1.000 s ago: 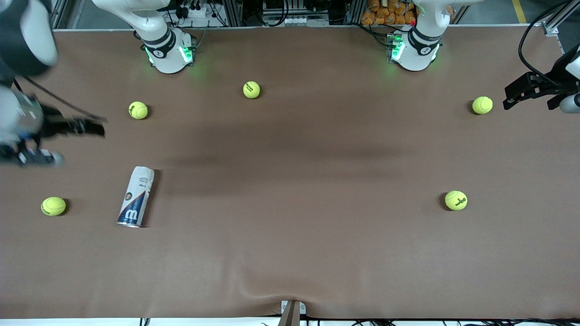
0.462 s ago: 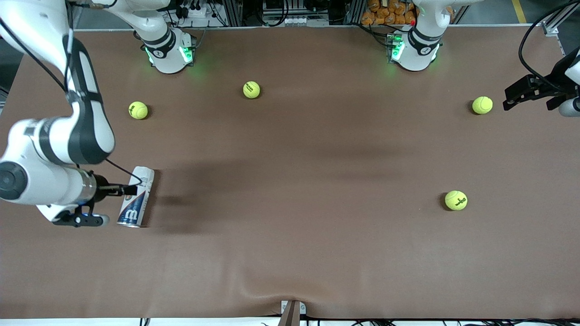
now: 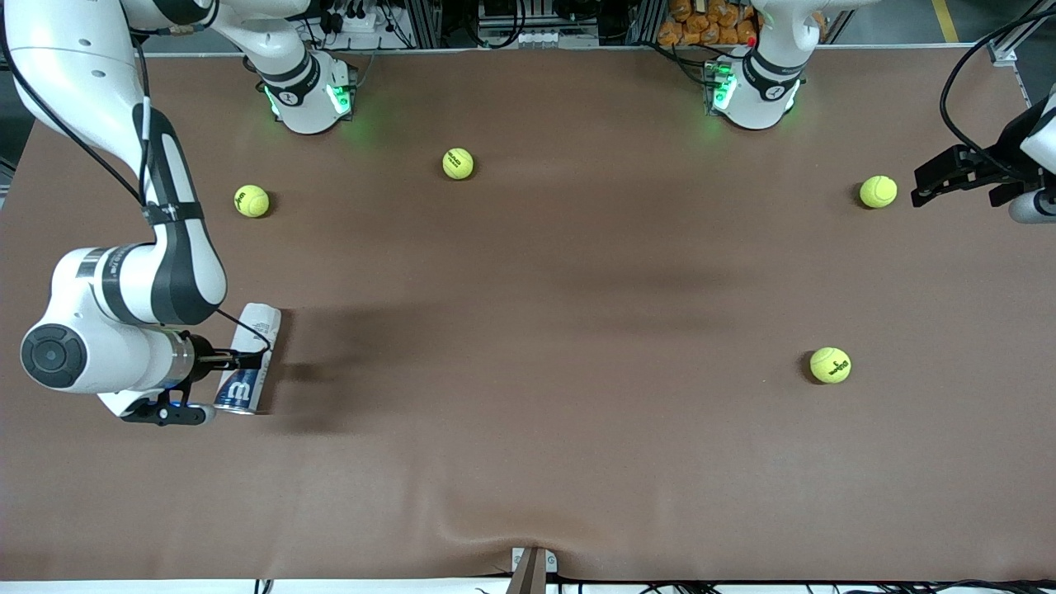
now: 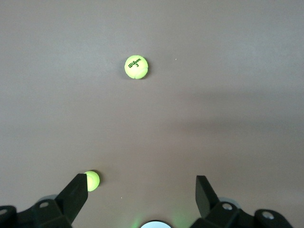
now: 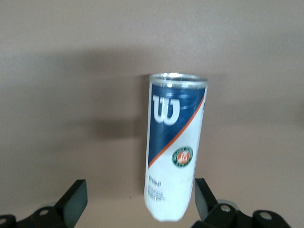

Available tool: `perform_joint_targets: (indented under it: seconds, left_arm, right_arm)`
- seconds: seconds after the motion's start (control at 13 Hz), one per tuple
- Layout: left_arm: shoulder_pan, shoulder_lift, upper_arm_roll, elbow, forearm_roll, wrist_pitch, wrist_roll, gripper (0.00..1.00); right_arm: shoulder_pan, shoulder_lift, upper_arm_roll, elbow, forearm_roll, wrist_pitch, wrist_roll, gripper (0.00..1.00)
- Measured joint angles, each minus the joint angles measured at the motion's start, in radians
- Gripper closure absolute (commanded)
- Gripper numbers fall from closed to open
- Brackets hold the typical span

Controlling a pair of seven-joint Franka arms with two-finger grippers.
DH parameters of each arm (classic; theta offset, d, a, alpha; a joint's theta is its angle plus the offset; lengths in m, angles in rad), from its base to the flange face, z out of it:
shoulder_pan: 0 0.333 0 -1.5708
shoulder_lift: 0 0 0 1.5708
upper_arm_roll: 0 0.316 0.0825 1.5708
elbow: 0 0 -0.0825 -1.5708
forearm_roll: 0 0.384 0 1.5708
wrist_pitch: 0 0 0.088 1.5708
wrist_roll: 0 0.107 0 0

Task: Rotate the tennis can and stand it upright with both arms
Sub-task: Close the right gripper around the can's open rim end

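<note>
The tennis can (image 3: pixel 249 359) lies on its side on the brown bench (image 3: pixel 528 462) toward the right arm's end, its navy, silver-rimmed end nearer the front camera and its white end farther. The right end effector (image 3: pixel 239 360) hangs low over the can's middle; in the right wrist view its fingers (image 5: pixel 76 199) stand spread wide, one to each side of the can's white end (image 5: pixel 173 156), gripping nothing. A tennis ball (image 3: pixel 830 365) lies about as near the camera as the can, toward the left arm's end. Farther back, three more balls lie apart: one (image 3: pixel 251 200) toward the right arm's end, one (image 3: pixel 457 162) between the two bases, one (image 3: pixel 878 191) toward the left arm's end. The left end effector (image 3: pixel 949 177) waits in the air just beside that last ball, fingers (image 4: pixel 73 197) spread wide and empty.
</note>
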Motion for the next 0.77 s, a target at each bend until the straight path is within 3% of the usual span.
perform_joint_targets:
  seconds: [0.69, 0.77]
  left_arm:
    - [0.0, 0.012, 0.0, 0.0, 0.0, 0.0, 0.0, 0.0]
    - [0.0, 0.013, 0.0, 0.0, 0.0, 0.0, 0.0, 0.0]
  right_arm:
    - [-0.065, 0.166, -0.002, -0.026, 0.0, 0.122, -0.018, 0.0]
    - [-0.067, 0.167, -0.001, -0.047, 0.0, 0.121, -0.031, 0.08]
